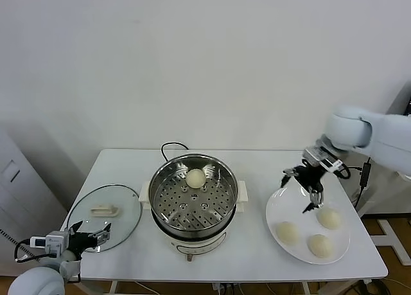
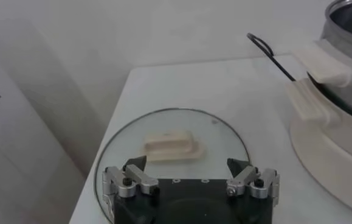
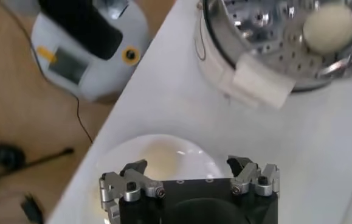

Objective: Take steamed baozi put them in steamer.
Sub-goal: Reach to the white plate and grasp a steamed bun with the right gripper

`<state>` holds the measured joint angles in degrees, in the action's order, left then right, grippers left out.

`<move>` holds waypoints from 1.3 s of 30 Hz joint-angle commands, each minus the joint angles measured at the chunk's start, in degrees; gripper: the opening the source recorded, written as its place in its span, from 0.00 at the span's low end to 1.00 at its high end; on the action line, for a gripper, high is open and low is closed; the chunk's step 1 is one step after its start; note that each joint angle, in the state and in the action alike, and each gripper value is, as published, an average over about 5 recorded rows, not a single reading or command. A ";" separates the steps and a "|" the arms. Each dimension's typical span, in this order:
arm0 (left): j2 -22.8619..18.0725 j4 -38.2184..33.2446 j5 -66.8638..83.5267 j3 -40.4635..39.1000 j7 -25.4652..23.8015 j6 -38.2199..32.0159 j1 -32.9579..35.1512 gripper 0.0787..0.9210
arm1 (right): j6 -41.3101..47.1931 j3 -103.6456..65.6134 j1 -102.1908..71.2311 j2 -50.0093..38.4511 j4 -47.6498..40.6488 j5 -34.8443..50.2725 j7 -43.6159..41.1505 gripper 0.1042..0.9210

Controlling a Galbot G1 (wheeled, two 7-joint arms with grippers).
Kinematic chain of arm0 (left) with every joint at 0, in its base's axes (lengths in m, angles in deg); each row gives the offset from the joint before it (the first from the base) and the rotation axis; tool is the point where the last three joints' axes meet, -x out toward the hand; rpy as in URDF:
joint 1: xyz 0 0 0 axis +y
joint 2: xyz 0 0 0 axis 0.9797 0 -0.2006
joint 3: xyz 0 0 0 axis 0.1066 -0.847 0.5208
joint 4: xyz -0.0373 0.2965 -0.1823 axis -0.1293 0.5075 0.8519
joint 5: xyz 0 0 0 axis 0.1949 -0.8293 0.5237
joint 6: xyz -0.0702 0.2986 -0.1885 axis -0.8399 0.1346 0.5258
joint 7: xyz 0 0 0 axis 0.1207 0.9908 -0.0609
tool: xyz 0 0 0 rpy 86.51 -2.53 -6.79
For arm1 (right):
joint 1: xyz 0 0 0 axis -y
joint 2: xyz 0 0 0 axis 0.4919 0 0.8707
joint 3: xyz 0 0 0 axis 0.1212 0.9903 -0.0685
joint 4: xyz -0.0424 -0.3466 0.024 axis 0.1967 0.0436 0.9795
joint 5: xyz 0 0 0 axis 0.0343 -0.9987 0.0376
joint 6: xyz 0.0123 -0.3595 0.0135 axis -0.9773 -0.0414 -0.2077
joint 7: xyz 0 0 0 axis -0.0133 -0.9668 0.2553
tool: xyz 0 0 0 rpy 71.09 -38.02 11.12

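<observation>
- Your left end effector (image 1: 90, 234) is parked at the near left corner of the table (image 1: 257, 163), fingers spread fully apart and holding nothing. The glass lid (image 1: 106, 214) lies flat just ahead of it, its white handle (image 2: 171, 146) straight in front of the open fingers in the left wrist view. This arm looks idle.
- To the right of that end effector stands the steamer (image 1: 192, 195), a shiny steel pot on a white base, with its black cord (image 1: 172, 147) trailing behind. One steamed bun (image 1: 195, 177) already sits on the perforated tray, toward the back rim.
- Farther right, your right end effector (image 1: 311, 189) hovers above the far left part of the white plate (image 1: 276, 214). Its fingers are wide open and empty, pointing down, touching nothing that you can see.
- Three steamed baozi (image 1: 309, 234) are left on the plate: one just beside and below the right end effector on its outer side, two nearer you.
- Step in hand, as a judgement: one of four buns is placed, and the right arm is positioned to pick the second.
- The next move likely calls for you to centre the open fingers over the nearest bun, lower them around it, and close gently, since soft dough may dent or slip.
</observation>
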<state>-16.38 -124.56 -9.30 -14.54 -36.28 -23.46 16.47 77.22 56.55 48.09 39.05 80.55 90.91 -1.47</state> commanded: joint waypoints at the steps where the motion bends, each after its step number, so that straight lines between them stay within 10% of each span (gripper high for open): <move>1: 0.00 0.02 -0.06 -0.01 0.00 0.08 0.04 0.88 | 6.34 -5.18 -12.31 -4.67 -0.86 0.06 2.23 0.88; 39: -0.96 0.12 -0.65 0.32 0.01 -0.04 0.99 0.88 | 5.51 -28.34 -39.89 1.54 -13.05 -9.56 7.85 0.86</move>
<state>-17.34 -124.49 -9.93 -14.21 -36.29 -23.48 17.46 82.59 31.65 12.41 40.03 68.72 81.93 5.98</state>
